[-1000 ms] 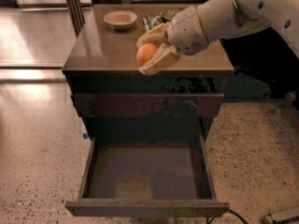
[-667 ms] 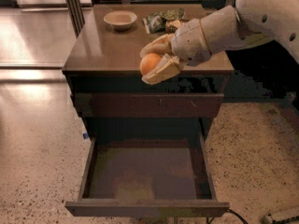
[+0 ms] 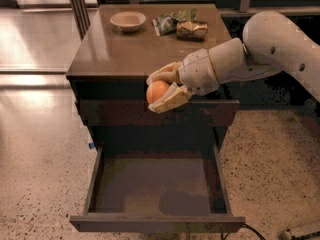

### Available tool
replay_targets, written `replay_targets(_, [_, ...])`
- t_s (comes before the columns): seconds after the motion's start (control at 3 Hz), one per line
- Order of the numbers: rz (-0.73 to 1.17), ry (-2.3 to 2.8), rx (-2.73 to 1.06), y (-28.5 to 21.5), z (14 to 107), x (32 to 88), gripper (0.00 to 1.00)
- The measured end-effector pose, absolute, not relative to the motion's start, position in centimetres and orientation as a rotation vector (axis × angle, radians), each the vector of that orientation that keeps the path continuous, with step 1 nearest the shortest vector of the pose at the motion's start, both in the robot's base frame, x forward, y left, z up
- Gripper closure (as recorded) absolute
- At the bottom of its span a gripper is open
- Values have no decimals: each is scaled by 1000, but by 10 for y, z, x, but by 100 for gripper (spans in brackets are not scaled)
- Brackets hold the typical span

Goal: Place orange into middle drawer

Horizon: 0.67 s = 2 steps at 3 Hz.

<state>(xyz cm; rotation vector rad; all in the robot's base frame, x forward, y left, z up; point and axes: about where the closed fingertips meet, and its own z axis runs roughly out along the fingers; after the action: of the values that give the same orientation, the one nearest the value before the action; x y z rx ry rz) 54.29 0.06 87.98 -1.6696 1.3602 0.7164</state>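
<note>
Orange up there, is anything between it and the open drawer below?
No, nothing visible. The pincer holds the orange in front of the cabinet, above the open middle drawer, and nothing lies on the drawer's floor.

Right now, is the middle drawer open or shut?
Open: the middle drawer is pulled out, floor showing; the end effector holds the orange above it.
</note>
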Motion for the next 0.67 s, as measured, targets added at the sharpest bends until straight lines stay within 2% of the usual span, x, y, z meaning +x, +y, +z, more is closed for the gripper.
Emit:
replay_targets(0.33, [848, 1332, -1701, 14, 821, 540, 100])
replay_targets(0.67, [848, 1332, -1701, 14, 821, 540, 100])
